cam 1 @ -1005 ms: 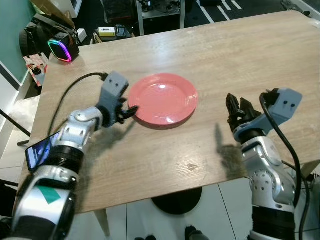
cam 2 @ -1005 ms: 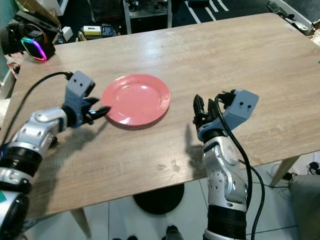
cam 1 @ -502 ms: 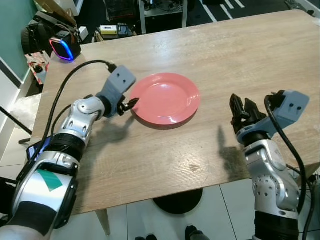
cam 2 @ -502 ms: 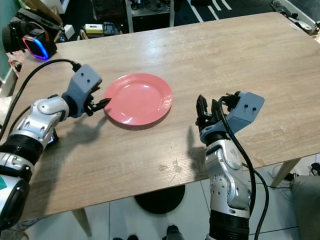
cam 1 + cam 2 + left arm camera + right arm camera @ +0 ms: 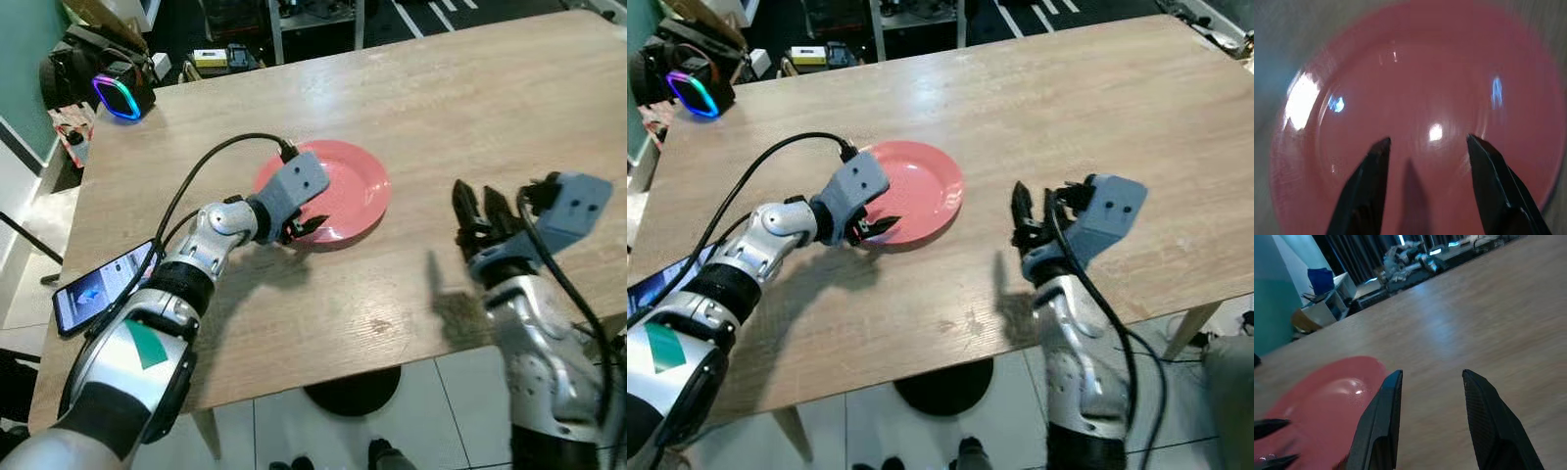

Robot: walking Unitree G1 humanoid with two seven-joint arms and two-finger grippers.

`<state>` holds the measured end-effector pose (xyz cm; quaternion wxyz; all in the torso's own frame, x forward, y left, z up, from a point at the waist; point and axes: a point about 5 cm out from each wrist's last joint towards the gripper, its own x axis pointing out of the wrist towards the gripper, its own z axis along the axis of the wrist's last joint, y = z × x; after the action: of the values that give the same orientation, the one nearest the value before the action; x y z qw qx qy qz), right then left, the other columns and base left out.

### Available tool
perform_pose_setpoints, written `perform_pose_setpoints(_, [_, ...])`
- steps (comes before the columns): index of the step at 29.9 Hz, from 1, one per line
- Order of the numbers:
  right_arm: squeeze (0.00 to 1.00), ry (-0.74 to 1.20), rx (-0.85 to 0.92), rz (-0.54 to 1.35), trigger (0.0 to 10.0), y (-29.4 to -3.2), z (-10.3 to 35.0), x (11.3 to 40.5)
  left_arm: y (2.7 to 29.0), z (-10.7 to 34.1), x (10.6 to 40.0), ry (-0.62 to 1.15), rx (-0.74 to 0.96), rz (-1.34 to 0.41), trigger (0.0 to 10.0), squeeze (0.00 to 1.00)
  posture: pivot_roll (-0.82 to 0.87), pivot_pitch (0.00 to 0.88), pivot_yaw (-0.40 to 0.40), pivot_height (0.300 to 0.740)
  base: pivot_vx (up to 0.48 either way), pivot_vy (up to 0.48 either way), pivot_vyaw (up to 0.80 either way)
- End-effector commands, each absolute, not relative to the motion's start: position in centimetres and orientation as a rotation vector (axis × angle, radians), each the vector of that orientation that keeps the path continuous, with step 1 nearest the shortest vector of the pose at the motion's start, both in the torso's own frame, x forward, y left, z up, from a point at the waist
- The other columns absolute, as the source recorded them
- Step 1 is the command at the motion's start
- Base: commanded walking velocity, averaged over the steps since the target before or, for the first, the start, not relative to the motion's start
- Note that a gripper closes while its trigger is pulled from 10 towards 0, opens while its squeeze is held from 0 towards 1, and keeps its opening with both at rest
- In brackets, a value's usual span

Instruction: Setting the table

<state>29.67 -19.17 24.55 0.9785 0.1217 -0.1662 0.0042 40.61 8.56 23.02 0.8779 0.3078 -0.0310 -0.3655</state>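
**Left gripper over the plate's near rim**

The pink plate (image 5: 338, 191) lies flat on the wooden worktop (image 5: 470, 108). The left gripper (image 5: 306, 226) hovers at the plate's 7 o'clock edge, fingers spread apart. The right gripper (image 5: 478, 208) is raised at the plate's 3 o'clock, well apart from it, fingers also spread, holding nothing.
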Motion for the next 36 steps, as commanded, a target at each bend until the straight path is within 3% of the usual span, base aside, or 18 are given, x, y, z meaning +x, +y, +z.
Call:
perform_pose_setpoints(1, [0.0,-0.353,0.216,-0.004,10.0,-19.9,25.1,28.7,9.6,22.3,40.8,-0.014,0.693,-0.742,10.0,0.0,-0.24,0.227,0.234,0.74,0.0,0.0,0.0])
perform_pose_setpoints(8, [0.0,-0.385,0.149,-0.11,10.0,-22.9,25.6,27.6,10.4,21.9,40.7,0.084,0.683,-0.804,10.0,0.0,-0.24,0.228,0.268,0.74,0.0,0.0,0.0])
perform_pose_setpoints(17, [0.0,-0.394,0.16,-0.119,10.0,-22.6,25.7,27.7,9.1,20.7,39.9,0.141,0.662,-0.977,10.0,0.0,-0.24,0.216,0.274,0.74,0.0,0.0,0.0])
perform_pose_setpoints(23, [0.0,-0.383,0.172,-0.102,10.0,-22.2,25.7,27.9,5.7,20.8,38.9,0.125,0.545,-1.174,10.0,0.0,-0.23,0.208,0.263,0.74,0.0,0.0,0.0])
perform_pose_setpoints(26, [0.0,-0.382,0.174,-0.1,10.0,-22.1,25.6,27.9,5.4,20.8,38.8,0.124,0.52,-1.186,10.0,0.0,-0.23,0.207,0.26,0.74,0.0,0.0,0.0])
perform_pose_setpoints(36, [0.0,-0.367,0.195,-0.068,10.0,-21.1,25.3,28.5,0.3,22.2,37.2,0.008,0.263,-1.331,10.0,0.0,-0.22,0.198,0.247,0.74,0.0,0.0,0.0])
